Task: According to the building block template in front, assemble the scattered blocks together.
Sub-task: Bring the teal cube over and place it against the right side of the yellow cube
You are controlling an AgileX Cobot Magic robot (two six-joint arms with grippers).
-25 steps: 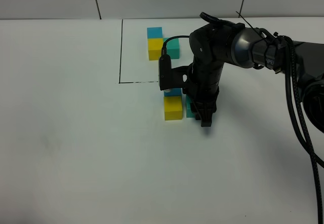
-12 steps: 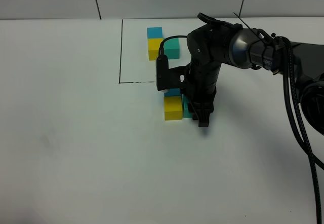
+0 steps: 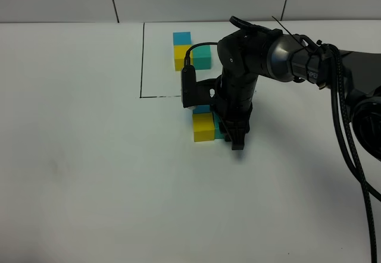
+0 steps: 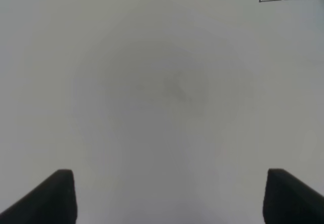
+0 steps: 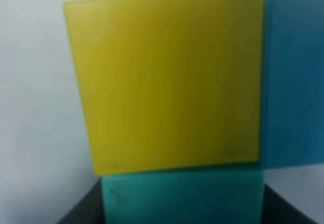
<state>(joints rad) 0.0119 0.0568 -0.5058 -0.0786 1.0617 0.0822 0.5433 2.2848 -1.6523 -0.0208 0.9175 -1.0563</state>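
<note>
White tabletop (image 3: 89,174) carrying two sets of coloured cubes.

Inside a thin black drawn outline (image 3: 143,60) at the far side of the table sits the building block template (image 3: 189,51): a blue cube farthest back, a yellow cube touching it in front, and a teal-green cube against the yellow one's right side. Just outside the outline's near edge lie the scattered blocks: a yellow block (image 3: 203,127), a blue block (image 3: 204,108) touching it behind, and a teal-green block (image 3: 219,131) against its right side, mostly hidden by the arm above. The remaining surface is plain white.
</note>
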